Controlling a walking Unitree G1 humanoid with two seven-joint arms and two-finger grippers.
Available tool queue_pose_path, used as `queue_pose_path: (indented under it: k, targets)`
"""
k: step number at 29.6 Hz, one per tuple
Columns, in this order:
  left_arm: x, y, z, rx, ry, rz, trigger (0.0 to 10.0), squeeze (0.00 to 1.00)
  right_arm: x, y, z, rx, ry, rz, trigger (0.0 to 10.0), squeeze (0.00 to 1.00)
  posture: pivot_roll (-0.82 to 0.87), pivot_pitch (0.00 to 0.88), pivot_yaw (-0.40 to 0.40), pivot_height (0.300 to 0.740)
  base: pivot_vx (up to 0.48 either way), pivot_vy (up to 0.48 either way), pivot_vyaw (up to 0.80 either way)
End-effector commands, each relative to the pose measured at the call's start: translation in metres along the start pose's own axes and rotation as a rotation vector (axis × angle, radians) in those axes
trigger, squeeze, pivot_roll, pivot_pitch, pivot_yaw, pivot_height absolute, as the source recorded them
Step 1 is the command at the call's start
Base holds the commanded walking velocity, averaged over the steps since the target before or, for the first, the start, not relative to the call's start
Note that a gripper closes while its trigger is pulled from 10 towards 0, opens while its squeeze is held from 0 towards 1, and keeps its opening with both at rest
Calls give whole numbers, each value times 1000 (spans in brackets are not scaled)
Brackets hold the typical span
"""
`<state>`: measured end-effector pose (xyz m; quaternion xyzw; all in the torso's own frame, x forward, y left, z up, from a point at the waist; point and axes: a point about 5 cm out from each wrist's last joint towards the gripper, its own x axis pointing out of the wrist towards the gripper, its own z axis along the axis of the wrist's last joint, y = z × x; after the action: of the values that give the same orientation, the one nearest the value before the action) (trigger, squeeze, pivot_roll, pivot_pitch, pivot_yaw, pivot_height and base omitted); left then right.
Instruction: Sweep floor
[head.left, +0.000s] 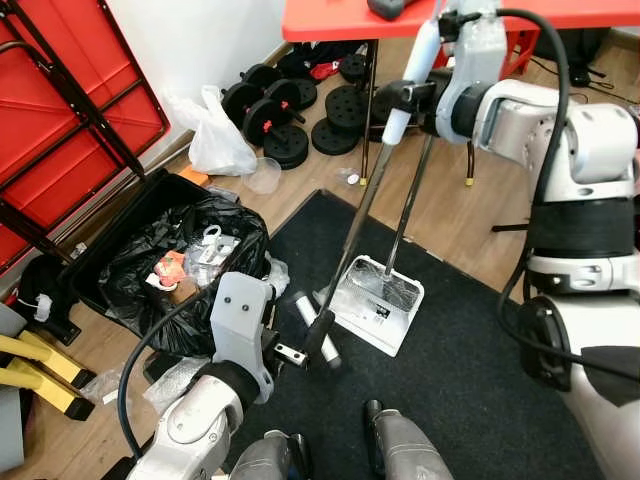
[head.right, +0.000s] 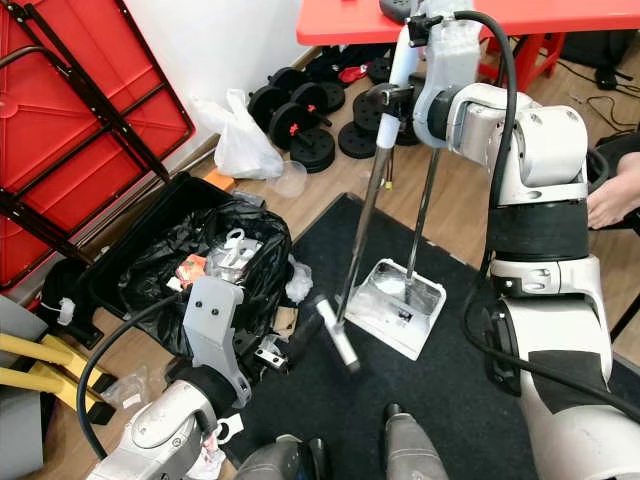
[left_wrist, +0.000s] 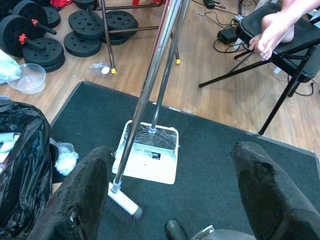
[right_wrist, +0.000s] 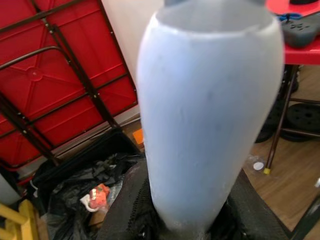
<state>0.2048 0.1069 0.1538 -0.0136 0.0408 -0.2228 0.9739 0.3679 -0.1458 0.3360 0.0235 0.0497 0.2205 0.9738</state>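
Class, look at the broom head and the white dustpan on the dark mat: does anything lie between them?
Nothing visible does. The broom head sits on the mat just short of the dustpan, with only bare mat between. The right gripper holds the broom handle.

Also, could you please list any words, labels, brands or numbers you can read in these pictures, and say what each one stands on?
No text can be read anywhere in these pictures.
Small dark label on the white dustpan: too small and blurred to read.
Packaging in the black bin bag: print too small to read.
Right gripper on the pale broom handle: no lettering shows.
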Motion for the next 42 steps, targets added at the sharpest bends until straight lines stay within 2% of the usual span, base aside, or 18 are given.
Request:
queue_pose_path:
  k: [1,6,10,12,14,17,18,19,20,22,24,25,27,29,33,34,41,42]
  targets:
    - [-1,1,-7,-18,30,-15,10000,0,-5,8,12,0,-53,53,10000,0,-146,255,36,740,0,0,0]
    - [-1,1,-7,-23,29,-17,10000,0,-3,11,8,5,-53,68,10000,0,-146,255,37,740,0,0,0]
    - [-1,1,-7,-24,29,-17,10000,0,1,16,-5,1,-52,89,10000,0,-146,254,34,740,0,0,0]
    - [-1,1,-7,-24,28,-15,10000,0,3,24,-12,-9,-112,148,10000,0,-142,254,33,740,0,0,0]
    - [-1,1,-7,-24,28,-15,10000,0,3,24,-12,-9,-112,148,10000,0,-142,254,33,740,0,0,0]
    - [0,1,-7,-23,27,-13,10000,0,0,33,-13,-21,-155,222,10000,0,-140,250,30,740,0,0,504]
    - [0,1,-7,-23,27,-12,10000,0,-4,42,-12,-62,-178,303,10000,0,-141,249,30,740,0,0,800]
    - [0,2,-7,-22,26,-11,10000,0,-12,56,-15,-152,-180,423,10000,0,-143,242,28,740,0,0,800]
    - [0,2,-7,-22,26,-11,10000,0,-12,56,-15,-152,-180,423,10000,0,-143,242,28,740,0,0,800]
    - [2,3,-7,-25,22,-7,10000,0,-27,79,-30,-250,-138,639,10000,0,-144,233,26,740,0,0,800]
    - [2,3,-7,-25,22,-7,10000,0,-27,79,-30,-250,-138,639,10000,0,-144,233,26,740,0,0,800]
    - [3,5,-7,-24,18,5,10000,0,-32,83,-38,-291,-104,697,10000,0,-141,215,23,740,0,0,800]
    - [5,8,-7,-20,14,23,10000,0,-34,80,-44,-333,-78,701,10000,0,-140,202,20,740,0,0,800]
    - [8,16,-7,-4,0,67,10000,0,-33,71,-47,-387,-62,668,10000,0,-145,167,12,740,0,0,800]
    - [12,24,-7,13,-19,122,10000,0,-34,65,-44,-394,-76,656,10000,0,-147,141,3,740,0,0,800]
    - [13,27,-6,17,-26,146,10000,0,-35,66,-47,-397,-62,678,10000,0,-143,110,-10,740,0,0,800]
    - [16,38,-5,34,-43,228,10000,0,-41,69,-60,-413,-1,757,10000,0,-137,73,-19,740,0,0,800]
    - [16,45,-4,34,-55,277,10000,0,-41,65,-61,-421,12,758,10000,0,-138,56,-20,740,0,0,800]
